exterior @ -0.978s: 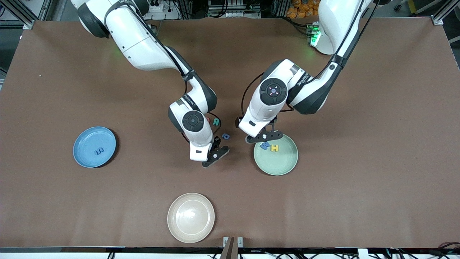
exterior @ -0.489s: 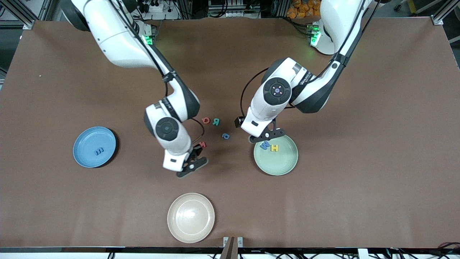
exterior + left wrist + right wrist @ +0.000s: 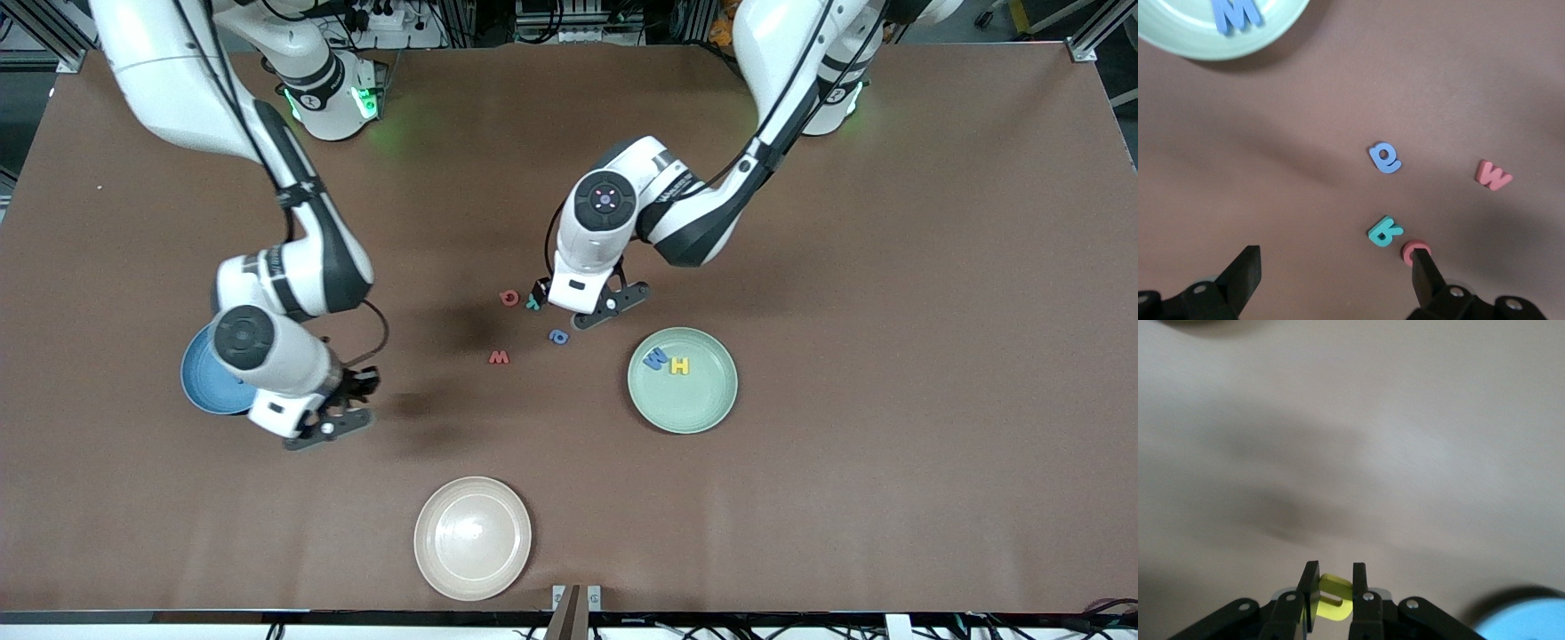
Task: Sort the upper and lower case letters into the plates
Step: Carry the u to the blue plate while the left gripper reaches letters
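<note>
Right gripper is in the air over bare brown table, just beside the round blue plate at the right arm's end, clamped on a small flat yellow letter piece; right wrist view shows it pinched between the two black fingers. The arm covers most of the blue plate, so I can't tell what's in it.

Left gripper hangs well above the table over the loose letters mid-table, jaws spread wide, holding nothing. Loose on the table: a red round letter, a teal letter right beside it and partly under the left gripper, a blue round lowercase letter, and a red "w" nearest the front camera of the four.

Pale mint green plate toward the left arm's end holds a blue "M" and a yellow "H", side by side.

Cream plate sits near the front edge.
</note>
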`<state>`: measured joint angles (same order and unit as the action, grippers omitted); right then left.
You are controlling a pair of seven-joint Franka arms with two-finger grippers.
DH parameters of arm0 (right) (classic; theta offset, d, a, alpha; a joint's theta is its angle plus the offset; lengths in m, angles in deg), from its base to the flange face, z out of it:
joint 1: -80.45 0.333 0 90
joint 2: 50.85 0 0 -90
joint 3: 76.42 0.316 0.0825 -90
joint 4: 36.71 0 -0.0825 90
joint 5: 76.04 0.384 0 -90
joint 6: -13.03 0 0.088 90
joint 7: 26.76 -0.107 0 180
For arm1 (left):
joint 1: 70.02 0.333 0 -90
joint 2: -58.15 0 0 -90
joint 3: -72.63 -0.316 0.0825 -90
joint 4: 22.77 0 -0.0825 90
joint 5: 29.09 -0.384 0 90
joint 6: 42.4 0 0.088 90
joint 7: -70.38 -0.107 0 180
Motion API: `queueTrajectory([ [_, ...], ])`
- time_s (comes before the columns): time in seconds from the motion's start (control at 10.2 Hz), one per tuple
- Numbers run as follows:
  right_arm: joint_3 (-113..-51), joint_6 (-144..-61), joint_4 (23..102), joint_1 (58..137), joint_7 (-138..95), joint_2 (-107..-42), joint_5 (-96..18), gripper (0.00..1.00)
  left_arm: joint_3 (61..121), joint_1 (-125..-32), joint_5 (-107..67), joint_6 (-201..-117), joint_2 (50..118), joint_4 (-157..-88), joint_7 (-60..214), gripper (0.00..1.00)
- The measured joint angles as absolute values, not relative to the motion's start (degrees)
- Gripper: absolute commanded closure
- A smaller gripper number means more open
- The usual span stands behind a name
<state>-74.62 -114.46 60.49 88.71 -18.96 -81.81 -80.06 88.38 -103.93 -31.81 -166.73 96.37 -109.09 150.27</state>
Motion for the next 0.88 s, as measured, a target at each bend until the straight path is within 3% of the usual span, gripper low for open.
queueTrajectory([
  [0.29, -74.6, -115.7, 67.7, 79.5, -12.4, -78.5, -80.1, 1.0, 87.1, -109.2, -39.6, -171.2, 100.9, -108.8, 166.6, 0.0],
  [0.68, -74.6, -116.3, 72.8, 74.5, -7.7, -77.4, -80.3, 0.98, 85.8, -110.3, -39.8, -173.2, 105.3, -106.1, 183.9, 0.0],
  [0.78, -74.6, -116.4, 73.5, 72.5, -4.9, -77.3, -80.3, 0.36, 85.7, -110.2, -39.8, -174.6, 106.2, -105.7, 186.7, 0.0],
  [0.88, -74.6, -116.5, 73.9, 70.9, -3.6, -77.2, -80.3, 0.0, 85.6, -110.1, -39.8, -175.8, 107.1, -104.9, 188.7, 0.0],
])
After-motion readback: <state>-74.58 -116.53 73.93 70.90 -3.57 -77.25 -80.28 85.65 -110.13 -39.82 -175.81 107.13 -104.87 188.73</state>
